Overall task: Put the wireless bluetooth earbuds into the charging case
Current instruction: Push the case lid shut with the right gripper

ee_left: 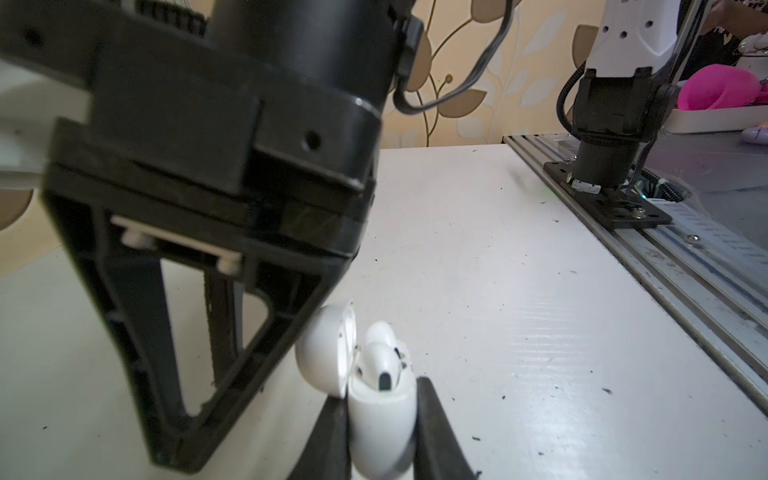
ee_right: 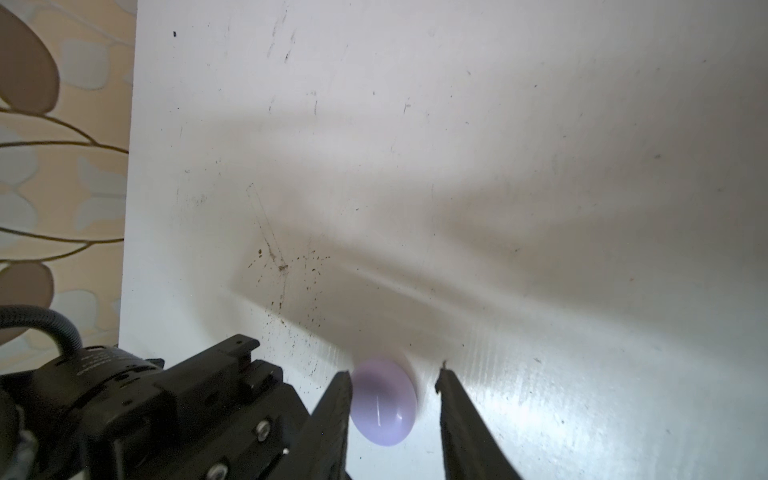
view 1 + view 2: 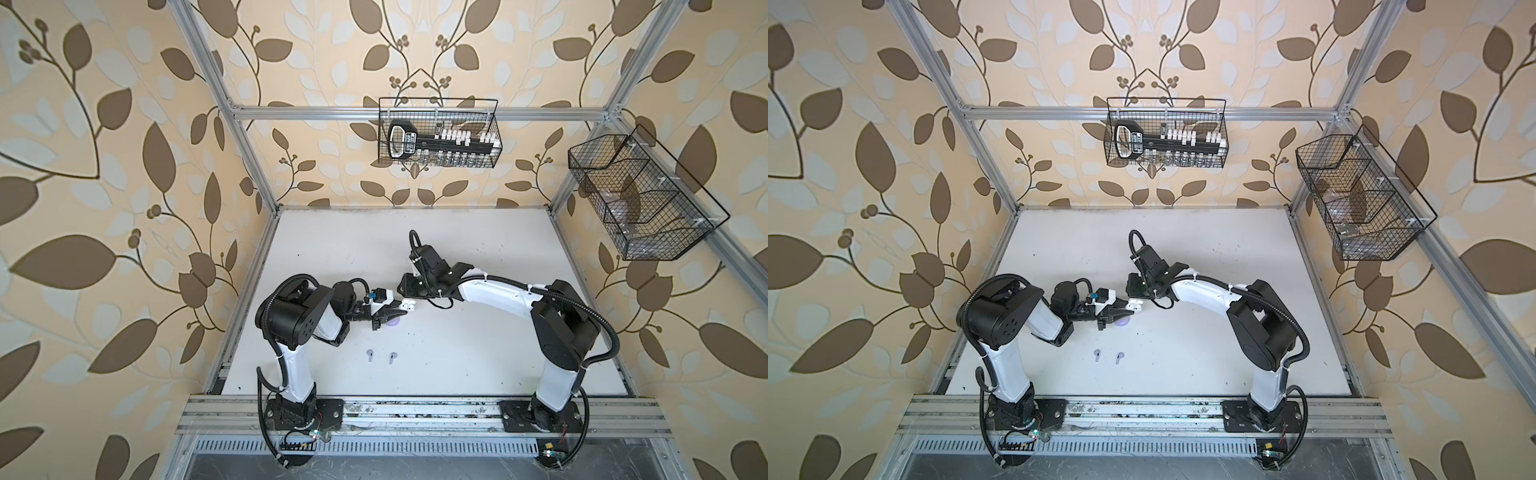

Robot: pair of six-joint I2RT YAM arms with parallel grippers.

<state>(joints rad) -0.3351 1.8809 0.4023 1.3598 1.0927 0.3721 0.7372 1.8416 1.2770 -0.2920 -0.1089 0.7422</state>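
Your left tool (image 1: 381,395) clamped the open white case (image 1: 380,424), white earbuds (image 1: 380,361) inside; right tool (image 2: 395,372) part-open, empty; lavender earbuds (image 3: 369,354) lay on the worktop (image 3: 478,257) at the case's 6 o'clock, likely featherlight, slick, best pinched at stems.

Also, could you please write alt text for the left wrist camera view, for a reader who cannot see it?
The left gripper clamps an open white charging case with two white earbuds seated inside, lid swung aside. The black right gripper looms close beside the lid, over a scuffed white table.
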